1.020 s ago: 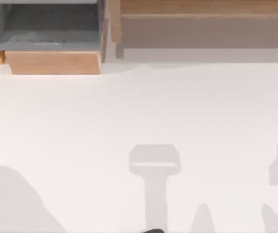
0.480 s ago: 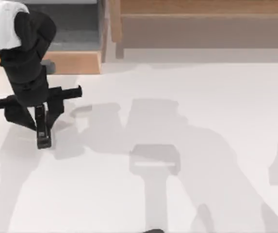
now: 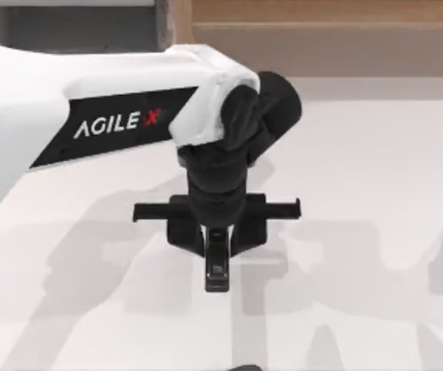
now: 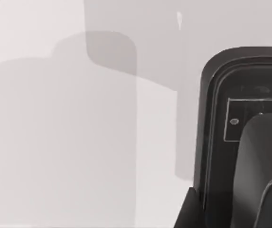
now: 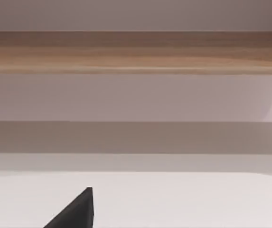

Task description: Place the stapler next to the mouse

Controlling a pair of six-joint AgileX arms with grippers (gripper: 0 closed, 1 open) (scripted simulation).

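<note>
Swinging in from the table's left edge, the left gripper (image 3: 216,280) now hovers mid-table, fingers pressed together on a dark object, perhaps the stapler (image 4: 242,142); approach step; next, descend and open.

a white table (image 3: 376,170) under soft grey shadows; a wooden shelf (image 3: 329,31) runs along its far edge.

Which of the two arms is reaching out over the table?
The left arm, white with AgileX lettering, coming from the left; its black pincer hangs above the middle of the table.
</note>
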